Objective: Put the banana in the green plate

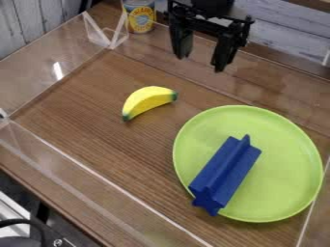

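The banana (147, 100) lies on the worktop (91, 116), well apart from the raised tool (204, 56), whose fingers stand spread and empty.

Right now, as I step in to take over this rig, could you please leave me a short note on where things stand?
End effector: open, pointing down, holding nothing, raised at the far side of the table, apart from everything.
Banana: lying on the wooden table, left of the green plate, not touching it.
Green plate: at the near right, with a blue block lying across it.
Done: nothing yet; the banana is untouched.
Left: bring the end effector over the banana, grasp it, carry it to a bare part of the plate, probably beside the block, and release.
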`<state>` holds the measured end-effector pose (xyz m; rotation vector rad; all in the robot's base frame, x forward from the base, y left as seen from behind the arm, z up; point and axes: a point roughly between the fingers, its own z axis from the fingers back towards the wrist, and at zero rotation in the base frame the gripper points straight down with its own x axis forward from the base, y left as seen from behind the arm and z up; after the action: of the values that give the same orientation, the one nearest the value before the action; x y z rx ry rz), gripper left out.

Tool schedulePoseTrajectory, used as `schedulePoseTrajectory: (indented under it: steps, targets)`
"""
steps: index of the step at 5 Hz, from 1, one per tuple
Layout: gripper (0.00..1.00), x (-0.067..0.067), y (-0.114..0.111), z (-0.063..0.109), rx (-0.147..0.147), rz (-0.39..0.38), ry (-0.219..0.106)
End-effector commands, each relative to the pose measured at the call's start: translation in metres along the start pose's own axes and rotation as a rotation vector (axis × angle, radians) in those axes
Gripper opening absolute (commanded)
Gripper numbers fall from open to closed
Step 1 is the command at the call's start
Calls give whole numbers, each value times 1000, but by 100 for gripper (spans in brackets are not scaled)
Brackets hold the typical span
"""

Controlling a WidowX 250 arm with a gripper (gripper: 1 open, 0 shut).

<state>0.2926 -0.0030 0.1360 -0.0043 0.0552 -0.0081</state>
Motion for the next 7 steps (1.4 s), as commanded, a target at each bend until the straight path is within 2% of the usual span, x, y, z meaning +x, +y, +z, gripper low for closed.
schedulePoseTrajectory:
  steps: [1, 3, 4, 7]
  targets:
    - [100, 1, 5, -9, 7, -62, 14]
    - [100, 6, 34, -23, 46, -272, 3]
    - [100, 8, 42, -30, 57, -331, -2]
    - [100, 11, 66, -60, 73, -410, -32]
